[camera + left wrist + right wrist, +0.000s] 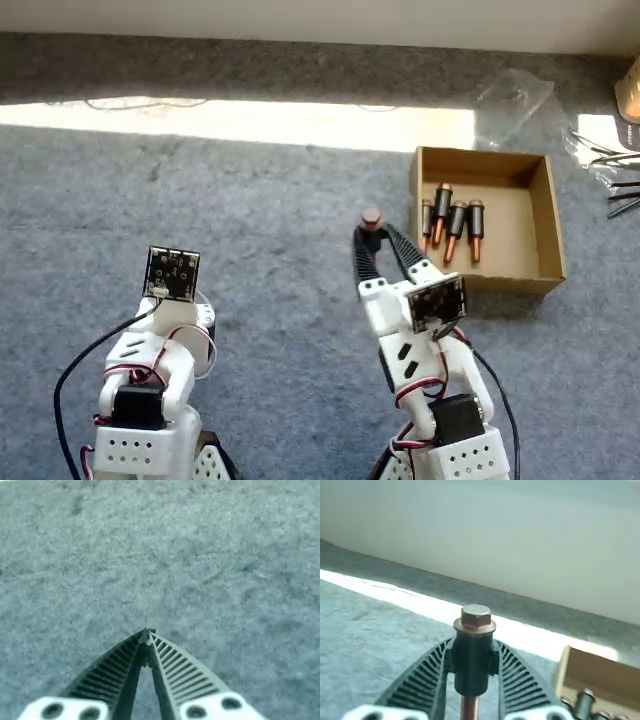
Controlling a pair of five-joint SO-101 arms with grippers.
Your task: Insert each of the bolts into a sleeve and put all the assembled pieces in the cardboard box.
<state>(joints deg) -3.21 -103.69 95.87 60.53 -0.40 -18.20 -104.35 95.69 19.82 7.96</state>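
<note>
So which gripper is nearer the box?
Right. The right gripper sits just beside the box, shut on a sleeved bolt. The left gripper is shut over carpet, much farther from the box.

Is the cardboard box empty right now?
No, four assembled pieces, bolts in dark sleeves, lie side by side on the floor of the cardboard box.

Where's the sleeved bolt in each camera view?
High view: sleeved bolt in the right hand, centre, just left of the cardboard box.
Right wrist view: sleeved bolt centre, in that hand.
Left wrist view: carpet beyond the left hand.
Shared landmark: cardboard box.
</note>
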